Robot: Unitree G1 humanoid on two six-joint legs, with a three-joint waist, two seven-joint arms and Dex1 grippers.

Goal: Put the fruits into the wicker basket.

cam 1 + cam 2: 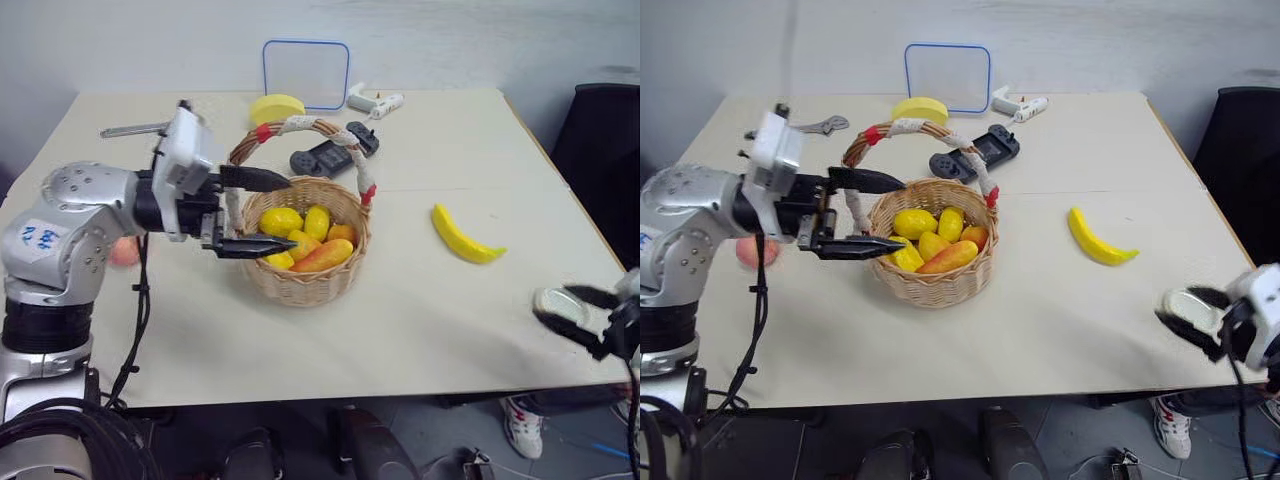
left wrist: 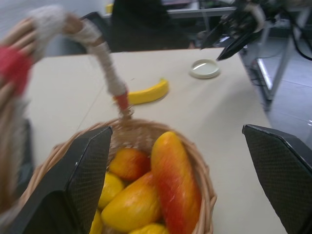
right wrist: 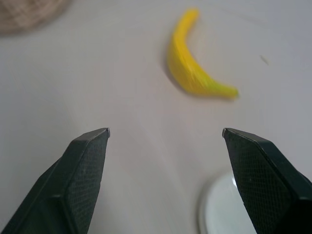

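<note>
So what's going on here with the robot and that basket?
A two-armed robot is putting fruit into a wicker basket, which already holds several yellow and orange pieces. Its left gripper is open beside the basket's rim, holding nothing. The right gripper is open too, at the table's near right edge over a small white lid. The banana lies on the table right of the basket, and the apple sits behind the left arm; neither is in yet.

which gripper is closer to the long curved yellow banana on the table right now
Right. The right gripper hangs open at the table's near right edge, beside the long curved yellow banana. The left gripper is open over the round tan wicker basket, farther away.
</note>
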